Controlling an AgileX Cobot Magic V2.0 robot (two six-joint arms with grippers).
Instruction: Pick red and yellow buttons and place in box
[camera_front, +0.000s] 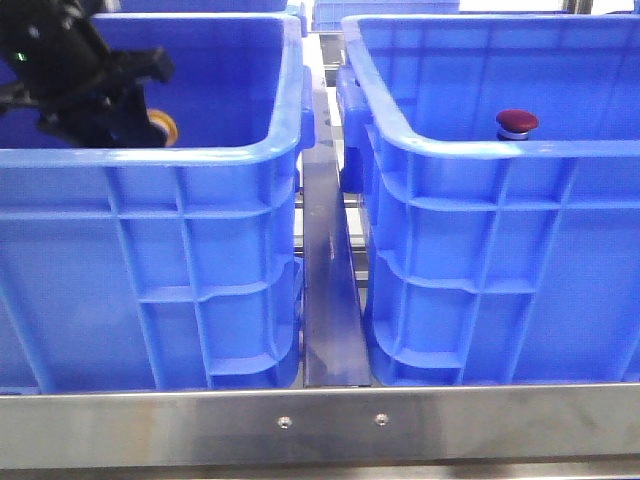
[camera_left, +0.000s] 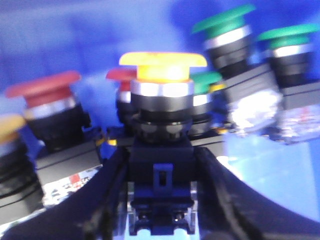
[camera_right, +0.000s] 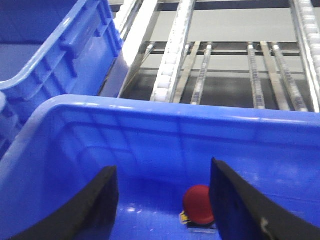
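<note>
- The yellow button (camera_left: 163, 67) has a flat-domed orange-yellow cap over a bright silver collar, a black ribbed neck and a dark blue-black contact block below.
- In the left wrist view it stands upright between the two dark fingers (camera_left: 100, 200) of the left gripper (camera_left: 162, 210), whose jaws are clamped on its lower block.
- Around it in that view crowd other push buttons: red-capped ones (camera_left: 45, 90) on one side and green-capped ones (camera_left: 225, 25) on the other, all blurred, with silver collars and black bodies.
- The front view shows none of that pile; only the left arm's black gripper (camera_front: 110, 85) reaching into the left blue crate (camera_front: 150, 160), with a sliver of the orange-yellow cap (camera_front: 163, 128) beside it near the crate's front wall.
- The red button (camera_front: 517, 123) has a dark red domed cap on a silver collar and sits inside the right blue box (camera_front: 480, 150); in the front view it peeks just above the box's near rim.
- The right wrist view looks down into that box (camera_right: 150, 115) and shows the red cap (camera_right: 198, 205) on the floor, between the right gripper's (camera_right: 162, 205) dark fingers (camera_right: 90, 210), nearer one of them.
- Those jaws stand wide apart, and I cannot tell whether either finger touches the button.
- The right wrist view shows the metal roller rails (camera_right: 225, 65) beyond the box and a second blue crate (camera_right: 55, 55) beside it.
</note>
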